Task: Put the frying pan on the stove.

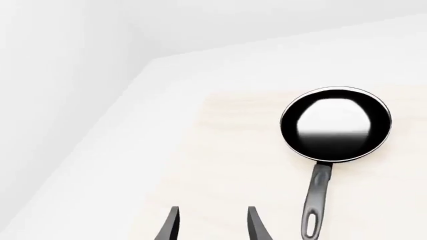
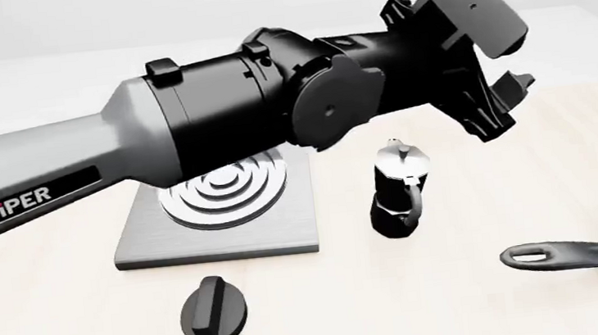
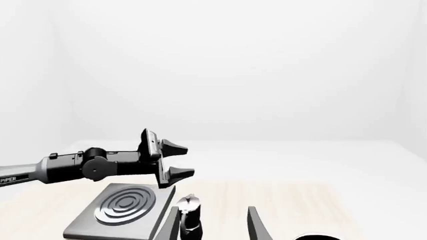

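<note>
The pale, light wooden tabletop with a faint grain [image 2: 61,322] fills the lower part of the front view, and in the left wrist view it ends at a straight edge, where a plain white surface [image 1: 100,165] goes on beside it. Behind the table stands a smooth white wall without any marks [image 3: 233,65], and in the right wrist view it meets the white ground along a soft, blurred line. The light is even and diffuse, so the shadows on the wood are only weak and soft.
</note>
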